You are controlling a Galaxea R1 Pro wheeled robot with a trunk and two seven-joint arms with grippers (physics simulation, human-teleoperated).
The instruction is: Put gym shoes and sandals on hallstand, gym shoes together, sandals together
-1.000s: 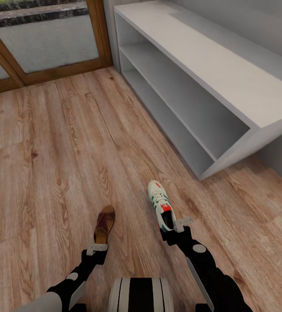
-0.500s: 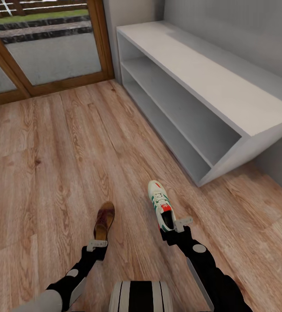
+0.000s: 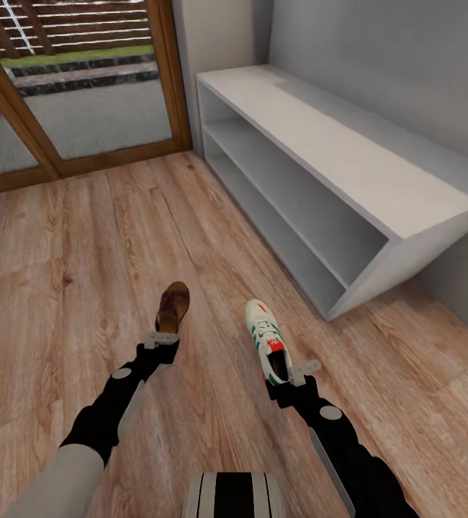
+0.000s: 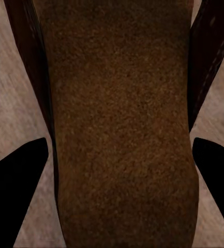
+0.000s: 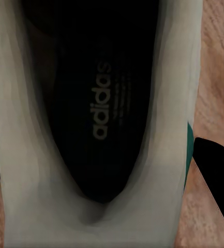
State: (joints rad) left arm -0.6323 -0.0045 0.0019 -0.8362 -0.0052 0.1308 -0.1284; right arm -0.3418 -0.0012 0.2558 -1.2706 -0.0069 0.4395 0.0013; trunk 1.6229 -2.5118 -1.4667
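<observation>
The left gripper (image 3: 165, 338) is clenched on the heel of a brown sandal (image 3: 173, 306), held out over the corridor floor (image 3: 61, 237), well short of the hallstand (image 3: 349, 165). Nearer the hallstand's open end, the right gripper (image 3: 291, 374) grasps a gym shoe (image 3: 265, 338) by its heel, toe pointing away.

The broad top of the hallstand (image 3: 349, 155) is left bare along its whole length, and both open shelf levels beneath are unoccupied. Bare floor (image 3: 68, 244) is seen between the held shoes and the hallstand's front edge.
</observation>
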